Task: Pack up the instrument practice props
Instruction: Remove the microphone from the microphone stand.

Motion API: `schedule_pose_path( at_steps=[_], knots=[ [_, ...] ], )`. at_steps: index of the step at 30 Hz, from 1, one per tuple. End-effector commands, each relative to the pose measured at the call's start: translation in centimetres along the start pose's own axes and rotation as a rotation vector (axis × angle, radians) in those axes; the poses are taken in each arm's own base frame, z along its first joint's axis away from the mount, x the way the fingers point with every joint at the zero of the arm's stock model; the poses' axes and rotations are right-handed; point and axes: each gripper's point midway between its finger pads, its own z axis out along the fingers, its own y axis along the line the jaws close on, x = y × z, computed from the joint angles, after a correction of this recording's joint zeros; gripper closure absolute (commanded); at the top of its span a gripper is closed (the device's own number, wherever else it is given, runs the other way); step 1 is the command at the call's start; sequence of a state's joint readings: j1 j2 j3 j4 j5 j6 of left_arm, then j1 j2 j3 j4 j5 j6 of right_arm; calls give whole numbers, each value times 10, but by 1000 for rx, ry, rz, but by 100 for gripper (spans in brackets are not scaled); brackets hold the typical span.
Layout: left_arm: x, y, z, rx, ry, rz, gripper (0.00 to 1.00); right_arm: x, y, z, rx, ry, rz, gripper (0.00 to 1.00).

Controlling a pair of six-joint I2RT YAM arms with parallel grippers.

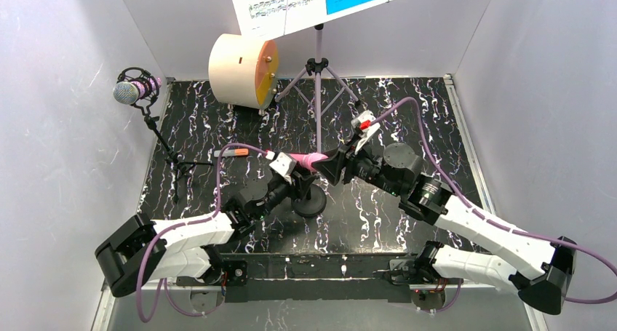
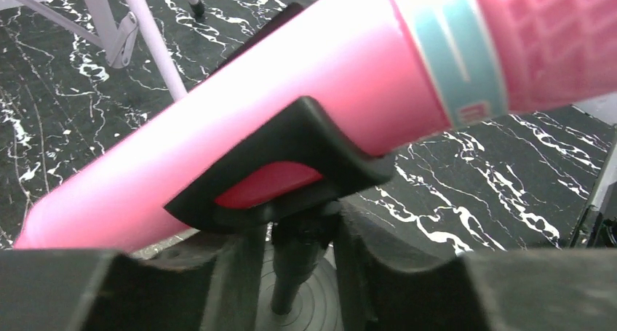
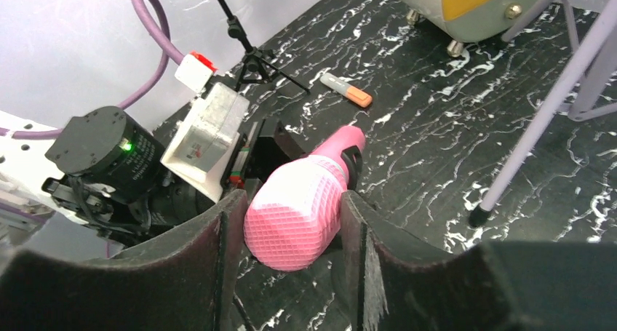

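White walls (image 1: 65, 33) box in a black, white-veined tabletop (image 1: 407, 120). The lilac music rack (image 1: 318, 84) stands at top centre, carrying sheet-music pages (image 1: 291, 0), with the cream drum (image 1: 236, 68) to its left. At frame centre the pink microphone (image 1: 305, 160) rests in its stand (image 1: 309, 202). The right gripper (image 3: 295, 214) clasps the microphone's head. The left gripper (image 2: 295, 251) flanks the stand's stem, and I cannot tell if it is gripping.

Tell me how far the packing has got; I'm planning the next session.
Nothing looks packed yet. In hand: the right gripper clasps the pink microphone by its head while the left gripper straddles the stem of its stand. Left: the glittery purple microphone on its black tripod, the lilac music rack and its sheet-music pages, all set up.
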State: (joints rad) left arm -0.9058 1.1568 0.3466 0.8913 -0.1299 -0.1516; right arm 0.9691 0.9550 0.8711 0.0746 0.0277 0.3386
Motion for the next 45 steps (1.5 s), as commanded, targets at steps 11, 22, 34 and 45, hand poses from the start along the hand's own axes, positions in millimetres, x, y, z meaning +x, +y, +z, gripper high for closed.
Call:
schedule_pose_path(
  at_steps=[11, 22, 34, 45],
  knots=[
    [-20, 39, 3, -227, -72, -1, 96, 58, -8, -26, 3, 187, 34, 67],
    [-11, 56, -5, -309, -65, -29, 100, 112, -4, -37, -58, 359, 68, 79],
    [5, 58, -16, -267, -18, 106, 100, 84, 3, -26, -58, 368, 42, 30],
    [15, 46, -20, -177, -4, 148, 100, 28, -3, 17, 20, 344, -80, 1]
  ],
)
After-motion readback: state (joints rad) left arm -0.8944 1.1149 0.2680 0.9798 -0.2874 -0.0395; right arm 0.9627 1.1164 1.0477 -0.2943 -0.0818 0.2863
